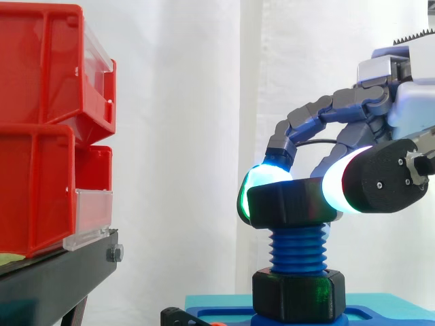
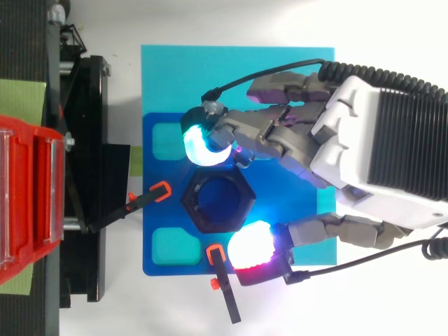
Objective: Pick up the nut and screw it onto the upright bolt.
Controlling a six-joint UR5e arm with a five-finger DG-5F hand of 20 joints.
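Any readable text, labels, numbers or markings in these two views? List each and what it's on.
None readable in either view.
On the red bins, the clear label holders look blank.
No print visible on the nut, bolt, blue base or hand.

A black nut (image 2: 192,203) is held between two glowing fingertips (image 2: 206,143) of the hand (image 2: 364,147), above a blue plate (image 2: 157,175). Red bins (image 2: 28,203) are seen at the left.
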